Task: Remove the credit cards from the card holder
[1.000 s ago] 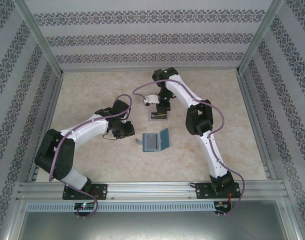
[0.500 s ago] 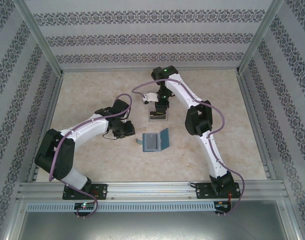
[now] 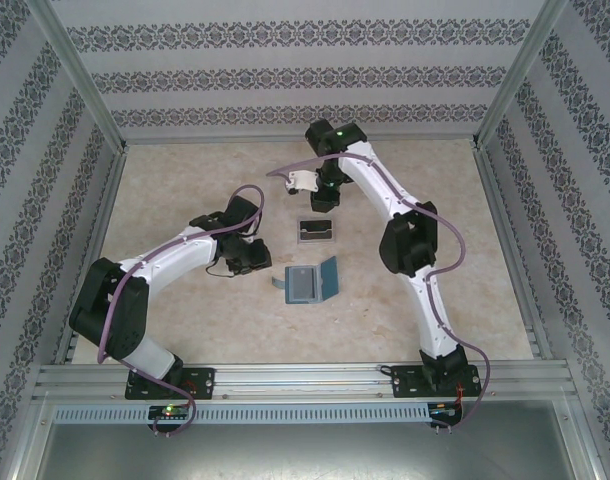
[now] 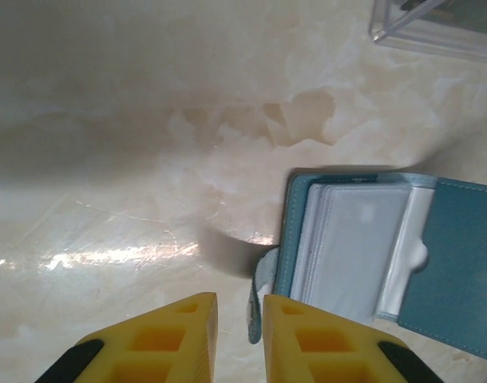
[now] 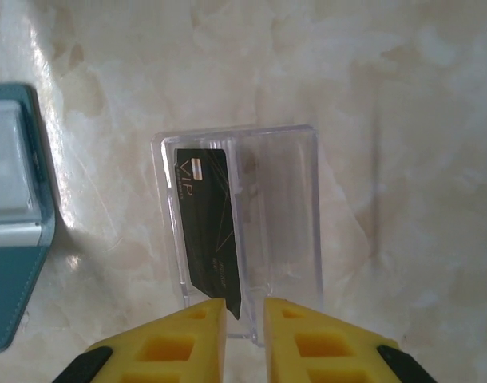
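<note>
Marbled beige surface [image 3: 185,180], glossy and streaked with glare, walled by patterned paper and aluminium framing.

**Items**
- The card holder [image 3: 311,282] lies open and flat near the middle of the surface. It is teal, grained like leatherette, with rounded corners and a small tab [image 4: 262,279] at its left edge.
- Clear, slightly cloudy sleeves inside it hold at least one pale whitish card [image 4: 359,247]. The count cannot be told.
- A transparent rigid plastic box [image 5: 239,231] stands just beyond the holder, apart from it.
- A thin dark card [image 5: 207,231] marked "VIP" lies inside the box, along its near half.

**Grippers**
- The left gripper [image 4: 240,335] hovers low beside the tab. Its yellow jaws are parted by a narrow slot and hold nothing.
- The right gripper [image 5: 244,335] hangs above the box's far edge. Its jaws are likewise only narrowly apart and empty.

**Assessment**
- One card is judged delivered and the pale cards are yet to be drawn out, so this is the gap between extractions.
- The next move calls for one arm to steady the light holder, probably at the tab or cover.
- The other arm must pinch an exposed card edge and slide it out along the sleeve.
- The slick sleeves and thin edges leave little purchase.
</note>
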{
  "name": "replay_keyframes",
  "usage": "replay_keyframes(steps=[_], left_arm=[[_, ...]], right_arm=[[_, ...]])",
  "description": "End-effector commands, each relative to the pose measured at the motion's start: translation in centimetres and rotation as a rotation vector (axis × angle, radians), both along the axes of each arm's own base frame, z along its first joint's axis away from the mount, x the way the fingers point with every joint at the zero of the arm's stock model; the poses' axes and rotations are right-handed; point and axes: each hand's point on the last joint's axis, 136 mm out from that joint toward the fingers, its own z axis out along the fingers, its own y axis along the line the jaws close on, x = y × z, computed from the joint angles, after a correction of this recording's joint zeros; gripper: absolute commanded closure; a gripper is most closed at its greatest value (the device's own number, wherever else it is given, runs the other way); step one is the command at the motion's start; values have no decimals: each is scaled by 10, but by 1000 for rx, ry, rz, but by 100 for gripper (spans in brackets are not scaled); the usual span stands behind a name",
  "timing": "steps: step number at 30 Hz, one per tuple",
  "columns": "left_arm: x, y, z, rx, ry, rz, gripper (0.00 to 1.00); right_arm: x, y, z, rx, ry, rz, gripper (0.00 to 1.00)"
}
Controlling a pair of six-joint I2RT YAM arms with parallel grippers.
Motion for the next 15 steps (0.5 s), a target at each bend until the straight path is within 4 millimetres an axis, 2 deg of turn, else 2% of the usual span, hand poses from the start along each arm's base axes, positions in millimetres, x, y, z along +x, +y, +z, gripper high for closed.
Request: replay_keyframes(steps=[1,5,15], left_arm=[[5,-12,7,-21,-4,-19,78],[9,-23,8,-34,-8,-43,78],[11,-47,-5,-61,18,-89,79]], right_arm=[[6,14,23,77,-96,-119,80],[2,19,30,156,-124,-287,78],[-31,13,35,326,-31,-742,75]])
